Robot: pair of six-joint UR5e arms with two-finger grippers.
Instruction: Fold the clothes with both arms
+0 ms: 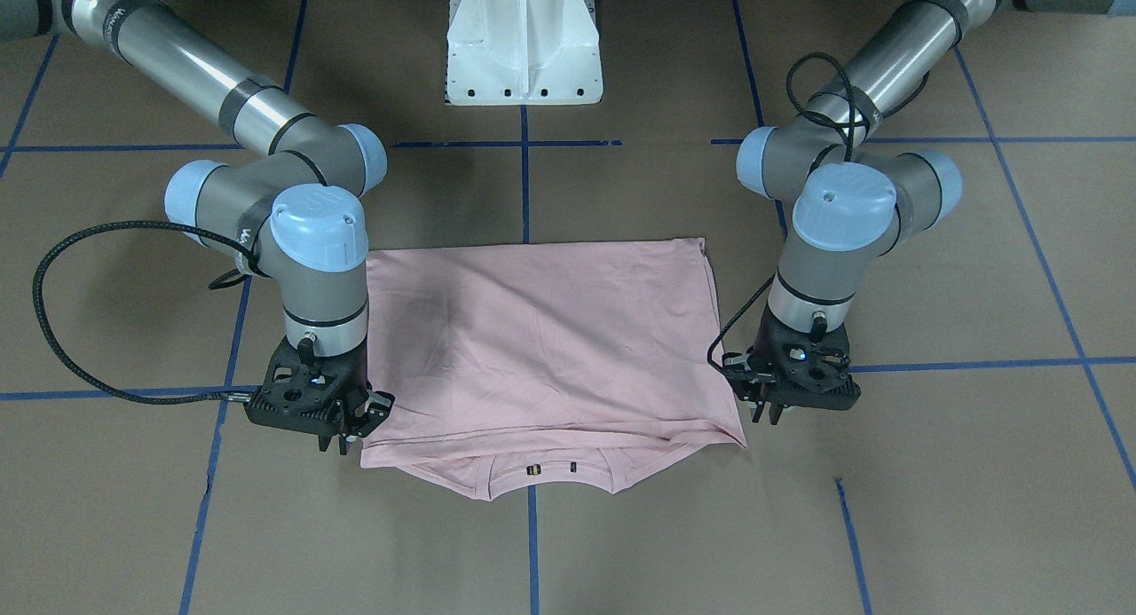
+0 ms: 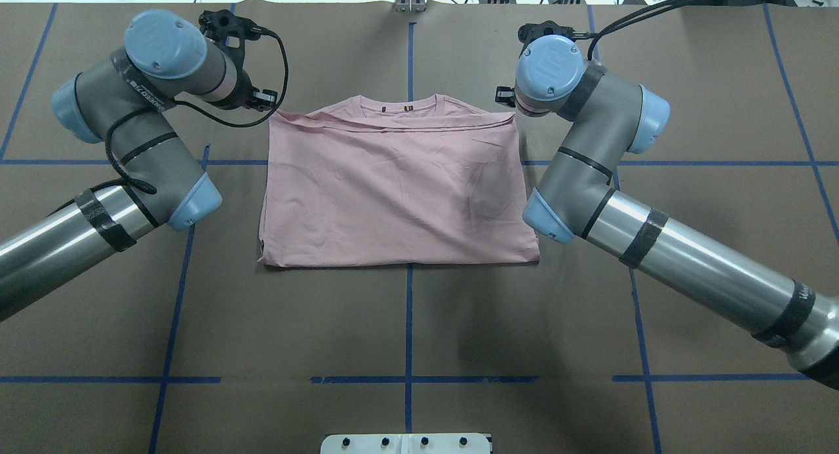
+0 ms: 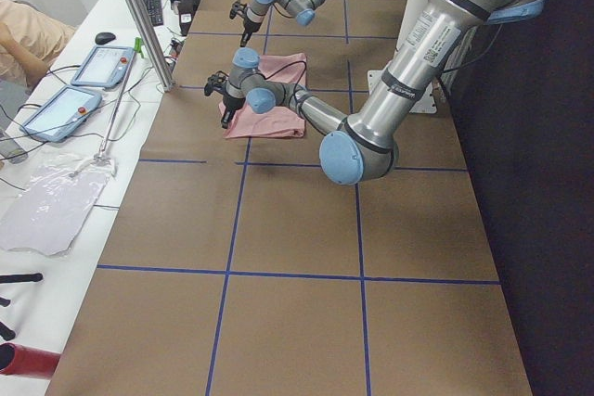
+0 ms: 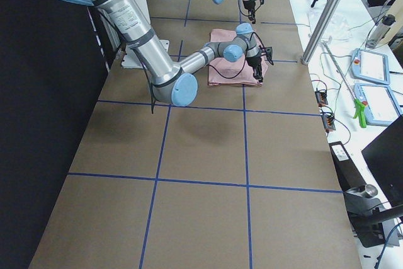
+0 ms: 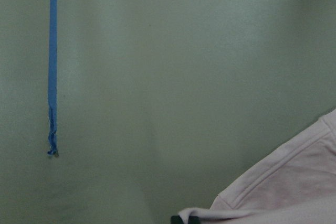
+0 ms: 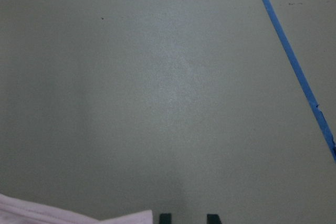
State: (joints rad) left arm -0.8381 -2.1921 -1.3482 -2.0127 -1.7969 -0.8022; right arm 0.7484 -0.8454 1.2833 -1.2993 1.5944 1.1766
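The pale pink T-shirt (image 1: 550, 340) lies flat on the brown table, folded in half with its plain back up. Its collar (image 1: 532, 473) peeks out at the edge far from the robot; the print is hidden. The shirt also shows in the overhead view (image 2: 393, 185). My left gripper (image 1: 769, 415) hangs just outside the shirt's far corner, fingers slightly apart and holding nothing. Its wrist view shows the shirt's hem (image 5: 294, 182) beside one fingertip. My right gripper (image 1: 355, 429) is at the opposite far corner. Its fingertips (image 6: 165, 217) stand apart, empty, beside the cloth edge (image 6: 63, 213).
The white pedestal base (image 1: 524, 47) stands at the robot's side of the table. Blue tape lines (image 2: 408, 310) cross the brown surface. A desk with tablets (image 3: 83, 71) and a metal pole (image 3: 139, 16) stand past the table's far edge.
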